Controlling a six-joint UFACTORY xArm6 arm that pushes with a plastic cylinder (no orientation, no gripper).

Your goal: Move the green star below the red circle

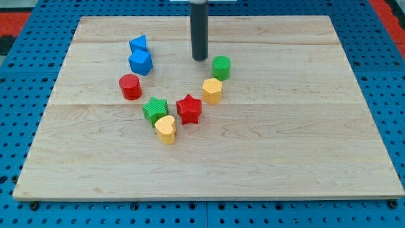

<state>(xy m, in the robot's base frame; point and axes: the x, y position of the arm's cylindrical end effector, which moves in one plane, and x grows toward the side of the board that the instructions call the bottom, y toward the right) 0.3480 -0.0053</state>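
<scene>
My tip point(200, 59) has no jaws; it rests on the tabletop point(304, 152), seemingly just left of the green cylinder point(221, 67), well above the green star point(155, 109) and red circle point(130, 87).

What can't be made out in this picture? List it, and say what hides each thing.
- The rod above my tip: cut off by the view's top edge, so the arm is unseen.
- Green star: its lower right is covered by the yellow heart; whether they touch is unclear.
- Small blue block: its base is hidden by the blue cube.
</scene>
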